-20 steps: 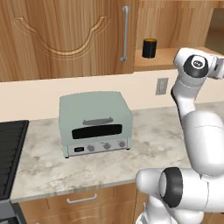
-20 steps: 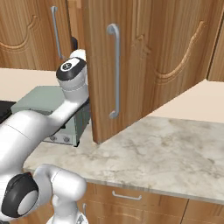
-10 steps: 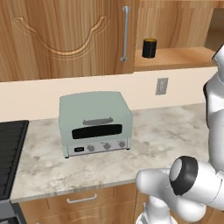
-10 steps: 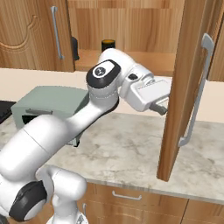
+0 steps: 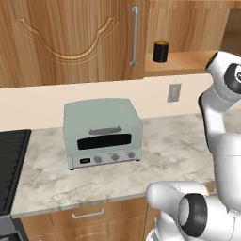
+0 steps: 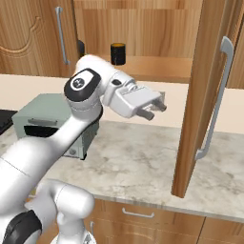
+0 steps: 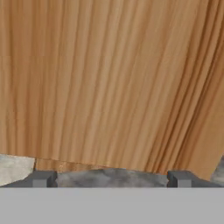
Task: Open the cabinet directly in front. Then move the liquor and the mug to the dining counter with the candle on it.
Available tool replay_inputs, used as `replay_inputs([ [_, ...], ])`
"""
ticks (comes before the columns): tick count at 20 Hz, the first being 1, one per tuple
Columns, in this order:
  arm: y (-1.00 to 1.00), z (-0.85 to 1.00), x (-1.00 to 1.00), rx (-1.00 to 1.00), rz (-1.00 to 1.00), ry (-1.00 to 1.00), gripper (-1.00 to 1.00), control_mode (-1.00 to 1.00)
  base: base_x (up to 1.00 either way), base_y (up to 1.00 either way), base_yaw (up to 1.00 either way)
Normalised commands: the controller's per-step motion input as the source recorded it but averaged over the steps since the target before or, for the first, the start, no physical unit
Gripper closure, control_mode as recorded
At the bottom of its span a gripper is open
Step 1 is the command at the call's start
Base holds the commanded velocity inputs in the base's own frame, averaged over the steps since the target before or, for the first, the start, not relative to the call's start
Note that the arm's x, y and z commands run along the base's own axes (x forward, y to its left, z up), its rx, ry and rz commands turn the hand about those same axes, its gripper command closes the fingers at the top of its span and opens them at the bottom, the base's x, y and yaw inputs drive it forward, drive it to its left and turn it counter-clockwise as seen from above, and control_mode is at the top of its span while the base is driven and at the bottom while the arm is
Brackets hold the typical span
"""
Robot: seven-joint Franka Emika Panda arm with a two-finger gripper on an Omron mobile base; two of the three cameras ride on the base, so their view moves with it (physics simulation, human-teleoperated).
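The cabinet (image 6: 143,33) stands open. Its right door (image 6: 202,95) is swung out edge-on, with the silver handle (image 6: 215,100) on its outer side. The black mug (image 6: 117,54) (image 5: 161,52) sits on the cabinet's shelf. The near-black liquor (image 6: 80,48) peeks out at the edge of the closed left door (image 5: 70,37), mostly hidden. My gripper (image 6: 157,110) (image 7: 111,178) is open and empty over the counter, pointing at the open door's inner wood face from close by. The dining counter and the candle are out of view.
A pale green toaster oven (image 5: 101,132) stands on the marble counter (image 6: 138,162) below the cabinet. A black stovetop (image 5: 10,164) lies at the far left. A wall outlet (image 5: 174,92) is set in the backsplash. Drawers (image 6: 138,214) run under the counter's front edge.
The right cabinet door has swung from partly open to wide open, which uncovers the shelf and the mug. My open gripper has come away from the door and dropped slightly.
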Motion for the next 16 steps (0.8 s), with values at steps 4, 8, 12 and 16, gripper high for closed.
replay_inputs([
  [4,1.00,-0.28,-0.22,0.00,0.60,0.13,-1.00,-1.00,0.00,0.00,0.00],
  [8,1.00,-0.22,-0.23,0.00,0.74,0.03,-1.00,-1.00,0.00,0.00,0.00],
  [12,0.89,-0.02,-0.18,-0.01,0.78,0.02,-1.00,-1.00,0.00,0.00,0.00],
  [16,0.59,0.01,-0.04,-0.01,0.83,0.00,-1.00,-1.00,0.00,0.00,0.00],
])
